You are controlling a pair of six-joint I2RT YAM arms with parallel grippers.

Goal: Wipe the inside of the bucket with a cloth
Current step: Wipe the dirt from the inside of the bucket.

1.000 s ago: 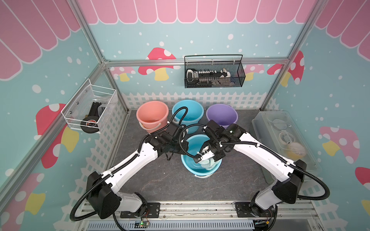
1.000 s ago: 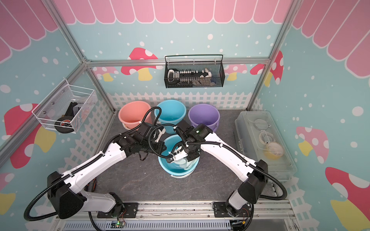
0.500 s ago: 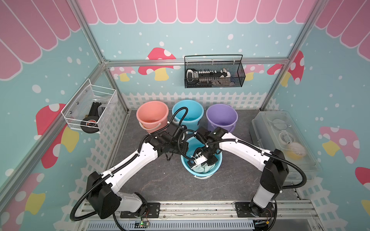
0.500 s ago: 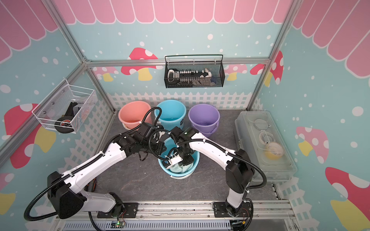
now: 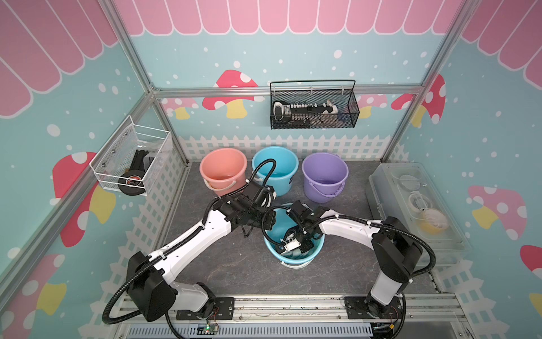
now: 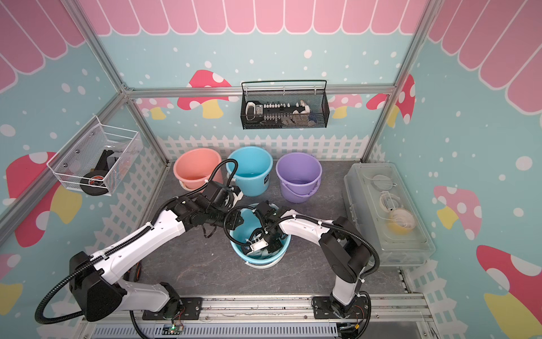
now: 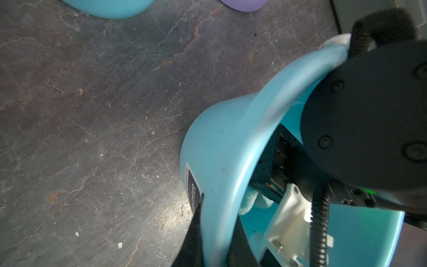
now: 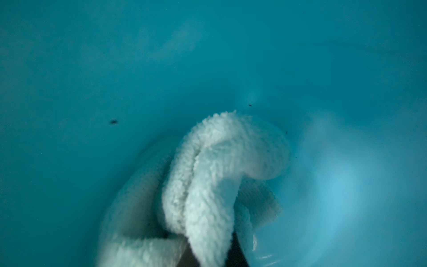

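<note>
Inside the front blue bucket (image 5: 296,257), the right hand (image 8: 208,254) is clenching the cloth (image 8: 217,175), which is bulging just ahead of it, seemingly brushing the bucket's wall; the left hand (image 7: 217,240) is pinching its rim.

Seeing the light-blue bucket (image 5: 294,259) standing upright. Seeing the pale fluffy cloth (image 8: 219,173) bunching in folds against its inner wall.
</note>
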